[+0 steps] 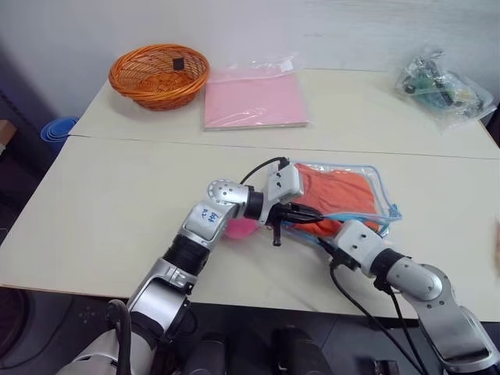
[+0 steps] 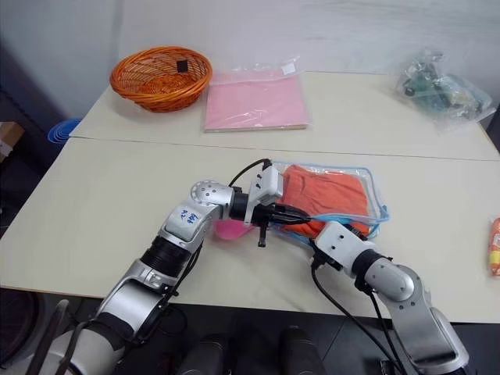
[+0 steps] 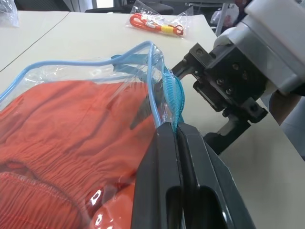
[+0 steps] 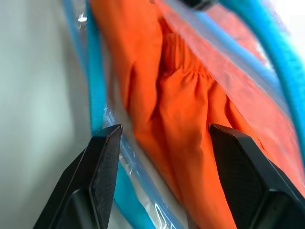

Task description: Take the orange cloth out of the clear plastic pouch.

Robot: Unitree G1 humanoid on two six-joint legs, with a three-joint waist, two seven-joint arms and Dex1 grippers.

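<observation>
The clear plastic pouch (image 1: 373, 178) with light blue edging lies on the near table, and the orange cloth (image 1: 344, 195) is inside it. A smooth pink rounded object (image 1: 241, 228) sits under my left forearm. My left gripper (image 3: 174, 130) is shut on the pouch's blue edge (image 3: 167, 90) and holds that edge up off the table. My right gripper (image 4: 164, 131) is open at the pouch's mouth. Its two fingers stand on either side of a fold of the orange cloth (image 4: 186, 109) without closing on it. In the head views the right gripper (image 1: 334, 238) sits at the pouch's near edge, just below the left one.
An orange wicker basket (image 1: 158, 74), a clear sleeve with a pink sheet (image 1: 254, 98) and a clear bag of green and dark parts (image 1: 441, 86) lie on the far table. A packet of orange and yellow items (image 2: 494, 246) lies at the right edge. A seam (image 1: 156, 141) separates the two tables.
</observation>
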